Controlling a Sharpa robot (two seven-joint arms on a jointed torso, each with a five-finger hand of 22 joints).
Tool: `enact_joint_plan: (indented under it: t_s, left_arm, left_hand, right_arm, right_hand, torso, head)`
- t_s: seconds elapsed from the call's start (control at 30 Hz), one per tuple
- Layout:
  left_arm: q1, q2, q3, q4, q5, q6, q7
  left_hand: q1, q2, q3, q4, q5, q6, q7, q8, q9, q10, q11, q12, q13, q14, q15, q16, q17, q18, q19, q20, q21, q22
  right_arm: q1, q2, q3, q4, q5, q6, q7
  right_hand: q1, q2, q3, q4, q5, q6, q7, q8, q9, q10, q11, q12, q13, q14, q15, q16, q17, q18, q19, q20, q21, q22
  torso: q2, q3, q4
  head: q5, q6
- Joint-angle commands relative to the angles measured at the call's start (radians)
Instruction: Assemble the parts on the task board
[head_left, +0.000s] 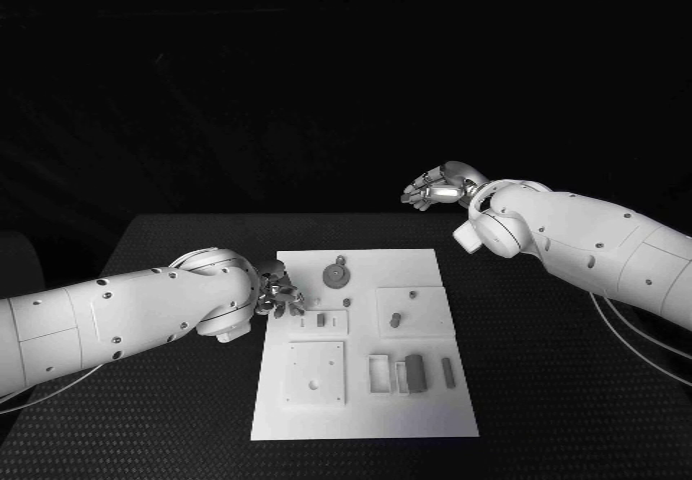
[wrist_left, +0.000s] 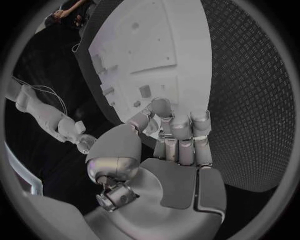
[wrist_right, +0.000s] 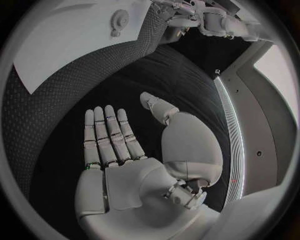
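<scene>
Fingers of the left hand (head_left: 278, 297) curl together over the left edge of the task board (head_left: 433, 420), above its upper left corner region; whether they pinch anything, I cannot tell. From the left wrist view the left hand (wrist_left: 178, 137) hangs just over the board's (wrist_left: 147, 45) left edge. The right hand (head_left: 437, 187) floats well beyond the board's far right corner, past the black table's far edge, fingers straight and spread, holding nothing (wrist_right: 109, 137). On the board, a round gear (head_left: 336, 273) sits near the far edge, and upright grey parts (head_left: 415, 372) stand toward its near right side.
</scene>
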Motion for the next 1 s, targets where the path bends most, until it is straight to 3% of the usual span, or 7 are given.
enact_joint_plan:
  t_s: [0.03, 0.37, 1.0]
  left_arm:
    - [-0.003, -0.001, 0.0, 0.007, -0.018, 0.031, -0.017]
    - [-0.021, 0.006, 0.0, 0.005, -0.021, 0.025, -0.02]
    - [-0.026, 0.015, 0.0, -0.001, -0.03, 0.023, -0.02]
  left_hand:
    - [0.007, -0.002, 0.007, 0.001, 0.004, 0.012, -0.006, 0.003, -0.001, 0.004, -0.004, -0.002, 0.001, 0.003, -0.006, 0.005, 0.0, 0.016, 0.007, -0.098, 0.004, 0.0]
    - [0.008, -0.002, 0.008, 0.001, 0.004, 0.012, -0.006, 0.004, 0.0, 0.005, -0.004, -0.001, 0.002, 0.004, -0.006, 0.006, 0.0, 0.016, 0.008, -0.098, 0.004, 0.0]
    - [0.007, -0.001, 0.009, 0.001, 0.004, 0.012, -0.006, 0.003, -0.001, 0.005, -0.004, 0.0, 0.002, 0.005, -0.006, 0.007, 0.0, 0.016, 0.009, -0.099, 0.005, 0.001]
  right_arm:
    - [0.0, -0.001, 0.0, 0.001, 0.001, 0.013, 0.012]
    - [0.0, -0.004, 0.0, 0.005, 0.001, 0.012, 0.013]
    - [0.0, -0.006, 0.0, 0.009, 0.001, 0.014, 0.012]
  right_hand:
    - [-0.005, 0.009, -0.006, 0.002, 0.007, -0.008, 0.011, 0.007, -0.002, 0.003, 0.003, -0.005, -0.001, -0.006, -0.001, -0.006, -0.002, -0.008, -0.007, -0.003, -0.006, 0.002]
    - [-0.005, 0.01, -0.007, 0.002, 0.008, -0.008, 0.01, 0.007, -0.002, 0.003, 0.002, -0.006, -0.001, -0.006, -0.003, -0.006, -0.002, -0.007, -0.006, -0.003, -0.007, 0.003]
    - [-0.006, 0.009, -0.008, 0.004, 0.009, -0.009, 0.01, 0.008, -0.003, 0.003, 0.002, -0.007, -0.002, -0.007, -0.002, -0.006, -0.002, -0.007, -0.006, -0.003, -0.008, 0.004]
  torso:
    - [0.0, 0.0011, -0.0011]
    - [0.0, 0.0011, 0.0]
    - [0.0, 0.0003, 0.0001]
  head:
    - [0.0, 0.002]
    - [-0.002, 0.0]
    - [-0.004, -0.002]
